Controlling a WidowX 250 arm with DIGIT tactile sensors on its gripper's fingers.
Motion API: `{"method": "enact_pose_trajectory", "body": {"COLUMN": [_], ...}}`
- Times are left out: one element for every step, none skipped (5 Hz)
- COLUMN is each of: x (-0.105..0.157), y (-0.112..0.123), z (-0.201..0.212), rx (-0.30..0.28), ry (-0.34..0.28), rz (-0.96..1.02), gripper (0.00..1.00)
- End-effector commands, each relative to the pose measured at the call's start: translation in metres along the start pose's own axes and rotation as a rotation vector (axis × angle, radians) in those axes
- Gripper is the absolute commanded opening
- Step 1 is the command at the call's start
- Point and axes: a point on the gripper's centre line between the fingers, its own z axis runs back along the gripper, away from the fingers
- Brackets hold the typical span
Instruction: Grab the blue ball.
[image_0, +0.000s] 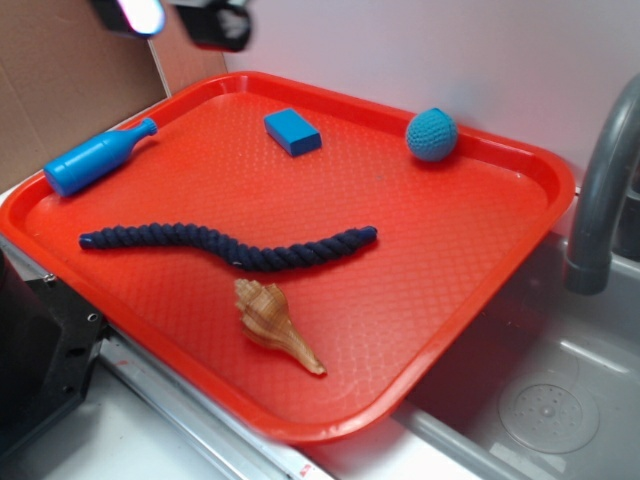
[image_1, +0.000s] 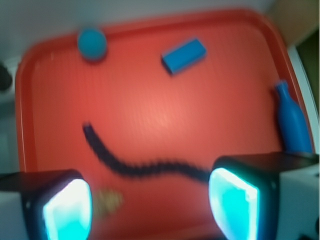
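end effector (image_1: 150, 205) open above rope (image_0: 230, 246), far from blue ball (image_0: 431, 135).

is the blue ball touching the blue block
Apart. The exterior view shows bare red tray between the blue ball and the blue block; the wrist view shows the same gap.

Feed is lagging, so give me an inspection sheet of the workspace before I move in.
Surface: red tray, beside a sink.
Job's things: blue ball near the tray's far edge, free.
Clutter: blue block, blue bottle, navy rope, seashell.
Grippers: gripper open, high above the tray, holding nothing.
Cables: nothing seen.
Surroundings: grey faucet, cardboard, pale wall.
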Motion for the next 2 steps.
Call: {"method": "enact_pose_trajectory", "body": {"x": [0.056,0.076], "y": [-0.009,-0.020], "z": [-0.032,-0.062], "rx": [-0.048,0.025], "ry": [-0.120,-0.147], "rz": [0.010,-0.034], "gripper": [1.00,1.00]}}
